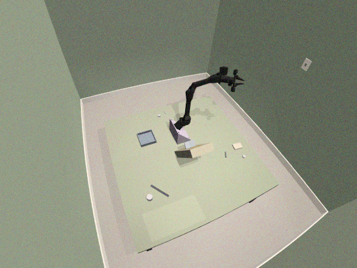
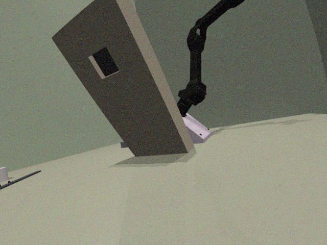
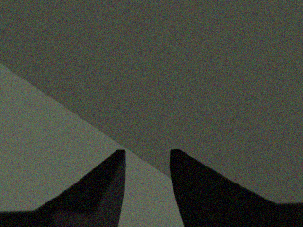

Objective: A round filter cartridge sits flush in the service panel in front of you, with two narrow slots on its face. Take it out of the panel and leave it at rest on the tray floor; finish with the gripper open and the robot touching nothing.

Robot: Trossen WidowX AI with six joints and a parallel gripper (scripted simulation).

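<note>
The service panel [image 1: 198, 149] [image 2: 137, 105] is a tan slab standing tilted in the middle of the green table. In the exterior view a square hole [image 2: 104, 62] shows in its dark side. The cartridge's face does not show in any view. The tray [image 1: 146, 137] is a shallow blue-grey square with a dark rim, left of the panel. My gripper [image 1: 241, 81] [image 3: 148, 158] is high in the air beyond the table's back right, far from the panel, pointing at the wall. Its fingers are drawn close together with nothing between them.
The arm stands on a lilac wedge base [image 1: 179, 133] [image 2: 196, 129] just behind the panel. A white disc [image 1: 149, 196] and a dark bar [image 1: 159, 190] lie front left. A tan block [image 1: 237, 146], a grey peg [image 1: 225, 154] and a white ball [image 1: 244, 156] lie to the right.
</note>
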